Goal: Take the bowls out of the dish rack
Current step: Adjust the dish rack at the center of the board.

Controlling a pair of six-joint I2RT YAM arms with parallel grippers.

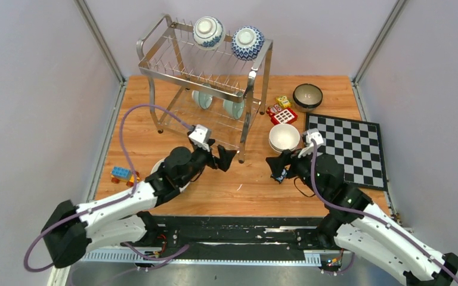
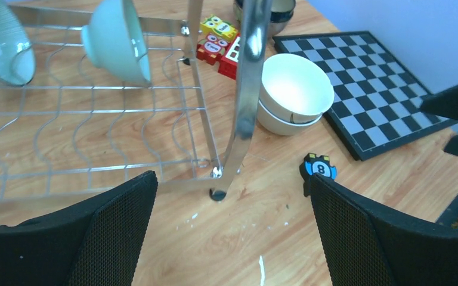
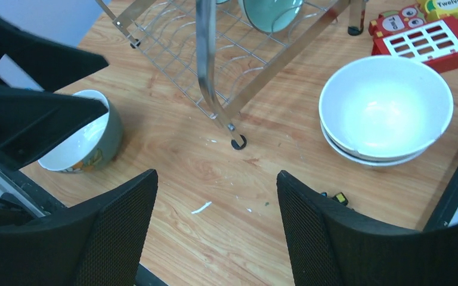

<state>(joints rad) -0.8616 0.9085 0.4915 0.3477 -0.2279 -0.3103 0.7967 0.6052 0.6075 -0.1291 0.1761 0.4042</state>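
The steel dish rack [image 1: 206, 65] stands at the back. Its top tier carries two blue-and-white bowls [image 1: 209, 31] [image 1: 247, 43], and two celadon bowls [image 1: 203, 98] [image 1: 234, 108] lean on the lower tier. White bowls [image 1: 284, 137] sit stacked on the table right of the rack, with a dark bowl [image 1: 308, 95] behind them. A green-sided bowl [image 3: 80, 140] rests under the left arm. My left gripper [image 1: 229, 159] is open and empty, facing the rack's front leg [image 2: 244, 101]. My right gripper [image 1: 276, 168] hangs open and empty near the white bowls [image 3: 384, 107].
A chessboard [image 1: 349, 149] lies at the right. Toy blocks [image 1: 283, 110] sit between the rack and the dark bowl, and more blocks [image 1: 122, 174] lie at the left edge. A blue "8" piece [image 2: 319, 167] lies near the white bowls.
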